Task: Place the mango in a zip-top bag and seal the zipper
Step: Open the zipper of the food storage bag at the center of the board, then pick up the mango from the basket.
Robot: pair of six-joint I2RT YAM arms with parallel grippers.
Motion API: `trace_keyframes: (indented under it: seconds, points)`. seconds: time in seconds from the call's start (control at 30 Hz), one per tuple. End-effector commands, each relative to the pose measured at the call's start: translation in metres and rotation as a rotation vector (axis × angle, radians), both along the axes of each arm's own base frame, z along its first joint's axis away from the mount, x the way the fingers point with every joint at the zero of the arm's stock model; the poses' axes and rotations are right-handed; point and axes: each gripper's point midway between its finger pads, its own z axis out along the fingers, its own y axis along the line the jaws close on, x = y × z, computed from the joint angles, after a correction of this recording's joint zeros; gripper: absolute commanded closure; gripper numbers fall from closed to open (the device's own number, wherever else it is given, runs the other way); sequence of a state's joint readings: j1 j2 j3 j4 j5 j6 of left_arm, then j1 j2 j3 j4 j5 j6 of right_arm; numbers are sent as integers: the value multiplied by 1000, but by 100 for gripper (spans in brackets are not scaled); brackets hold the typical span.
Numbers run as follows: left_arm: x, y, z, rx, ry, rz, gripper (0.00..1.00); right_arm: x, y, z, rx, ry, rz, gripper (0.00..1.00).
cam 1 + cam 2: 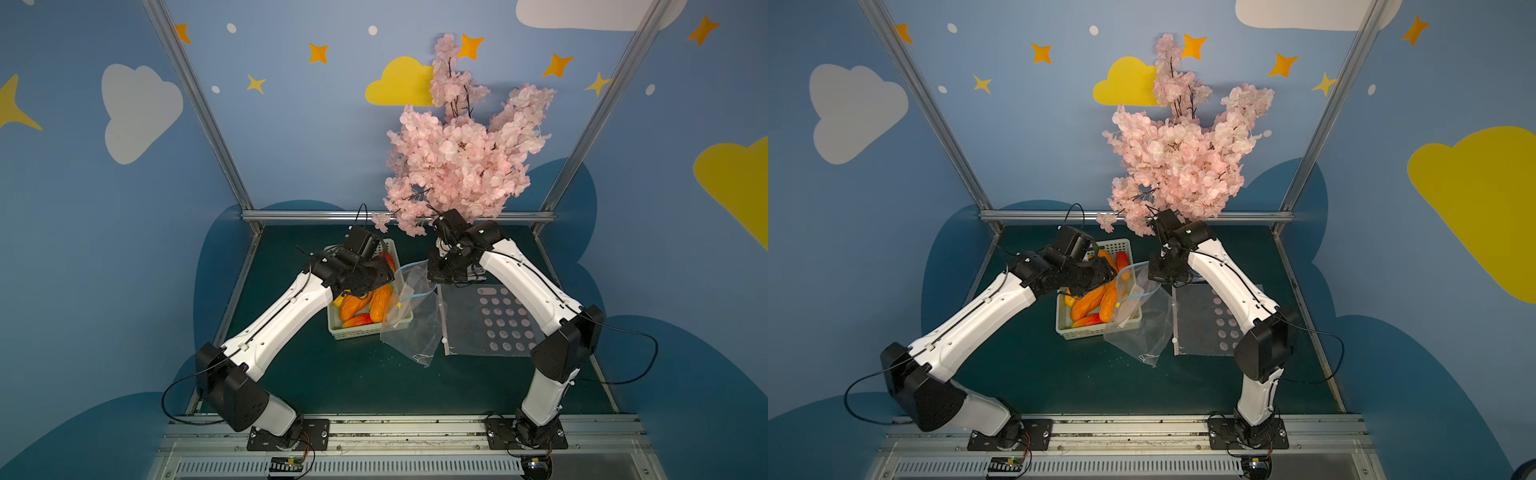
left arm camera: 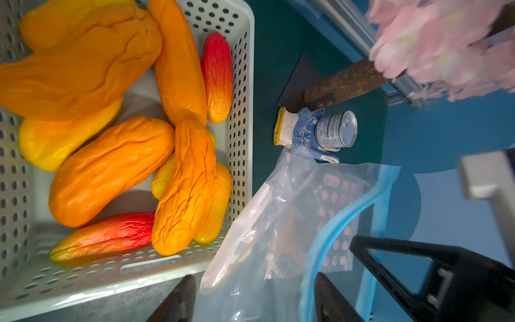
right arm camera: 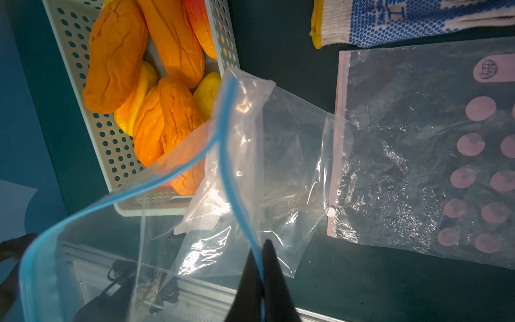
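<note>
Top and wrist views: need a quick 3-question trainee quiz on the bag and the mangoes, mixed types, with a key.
1. Fill in: the mangoes lie in a white ____.
2. True or false: one mango is already inside the blue-zippered bag.
3. Which gripper pinches the bag's blue zipper edge? A left; B right; C neither.

Key:
1. basket
2. False: the bag holds no fruit.
3. B: the right gripper is shut on the zipper edge.
</note>
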State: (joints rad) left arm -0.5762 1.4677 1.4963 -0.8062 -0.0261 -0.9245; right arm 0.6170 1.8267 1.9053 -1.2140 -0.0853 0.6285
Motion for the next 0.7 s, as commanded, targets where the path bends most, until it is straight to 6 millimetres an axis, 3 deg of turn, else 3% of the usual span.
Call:
trace_keyframes:
  seconds: [0.0, 0.2, 0.33, 0.5, 0.67]
  points:
    - [-8, 27, 1, 48, -10, 39, 31, -2, -3, -4, -37, 23, -23, 100]
    - [3, 66, -22, 71, 26, 135, 26, 0, -1, -4, -38, 16, -26, 100]
    - [23, 42, -54, 77, 148, 50, 24, 0, 4, -6, -30, 19, -21, 100]
    - [28, 14, -109, 129, 287, -55, 22, 1, 6, -5, -27, 15, -19, 100]
    - [46, 12, -129, 219, 257, -85, 19, 2, 7, -3, -18, 13, -19, 100]
